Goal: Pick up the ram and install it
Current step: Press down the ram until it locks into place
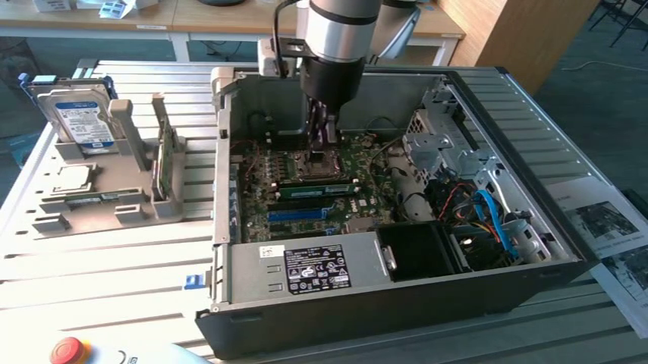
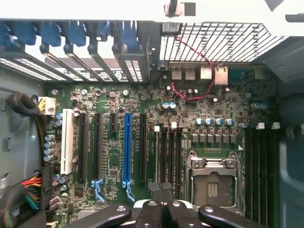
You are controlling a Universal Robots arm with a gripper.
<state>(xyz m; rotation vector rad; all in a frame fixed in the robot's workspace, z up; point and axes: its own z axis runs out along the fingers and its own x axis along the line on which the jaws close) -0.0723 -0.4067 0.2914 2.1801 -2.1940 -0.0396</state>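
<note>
Slatted aluminium tabletop (image 1: 121, 265) is seen carrying an open black computer case (image 1: 405, 303) near its middle, with a grey parts holder (image 1: 102, 193) toward the edge on the exterior view's left. Inside the case, the green motherboard (image 2: 156, 118) is exposed, and the robot arm (image 1: 339, 38) is lowered over it. The gripper (image 1: 324, 144) is pressed together above the empty processor socket (image 2: 212, 178), nothing visibly pinched. The ram (image 1: 160, 163) sits low in the holder, in front of the blue-and-white-labelled hard drive (image 1: 79, 114). Label writing cannot be read.

PSU label (image 1: 317, 269) unreadable, HDD label (image 1: 85, 120) too
</note>
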